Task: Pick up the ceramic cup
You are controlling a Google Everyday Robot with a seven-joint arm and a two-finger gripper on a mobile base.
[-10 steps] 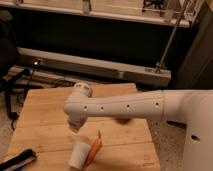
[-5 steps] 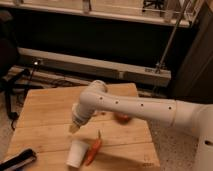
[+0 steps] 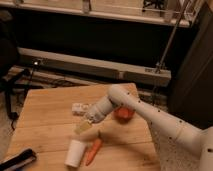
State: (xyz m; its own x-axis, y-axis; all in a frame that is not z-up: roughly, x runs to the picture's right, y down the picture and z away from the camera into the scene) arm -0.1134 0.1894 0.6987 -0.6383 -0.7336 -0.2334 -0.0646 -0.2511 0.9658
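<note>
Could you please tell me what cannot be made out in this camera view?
Bowl: partly hidden behind the arm, camera view.
Black object: cut off by the bottom left corner.
White item beside the arm: too small to identify.

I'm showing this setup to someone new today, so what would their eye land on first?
The white arm stretches from the right across the wooden table. Its gripper hangs just above the ceramic cup near the front edge. An orange carrot lies close beside the cup, and an orange-red bowl peeks out from behind the arm.
</note>
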